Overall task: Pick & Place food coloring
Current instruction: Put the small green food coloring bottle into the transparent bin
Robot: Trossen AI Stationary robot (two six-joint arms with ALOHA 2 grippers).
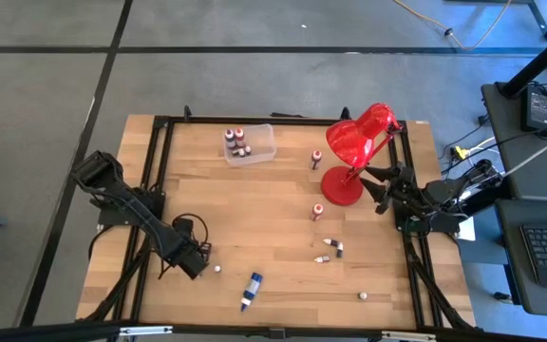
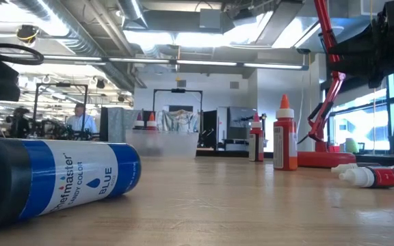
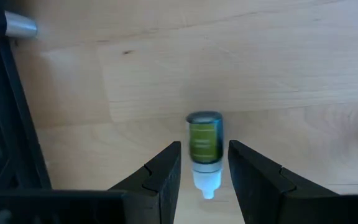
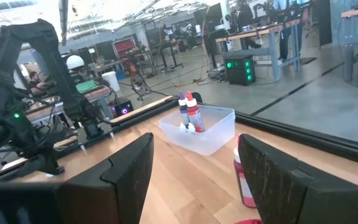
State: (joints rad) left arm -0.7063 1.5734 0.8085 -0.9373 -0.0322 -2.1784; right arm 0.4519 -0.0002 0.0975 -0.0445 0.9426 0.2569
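Note:
In the left wrist view a tiny green dropper bottle (image 3: 204,138) with a white cap lies on its side on the wood. My left gripper (image 3: 204,149) is open, with one finger on each side of the bottle and a narrow gap to both. It is near the table's near left corner (image 1: 200,258). The long blue bottle (image 1: 251,290) lies on its side close by. More small bottles stand or lie around the table's middle (image 1: 318,211) (image 1: 333,245). My right gripper (image 1: 380,188) waits open beside the red lamp's base.
The clear plastic box (image 1: 249,144) near the far edge holds several small bottles (image 4: 191,112). The red desk lamp (image 1: 354,157) stands at the far right, with one bottle (image 1: 316,159) left of it. A small round white thing lies near the near edge. Black frame rails run along the table's sides.

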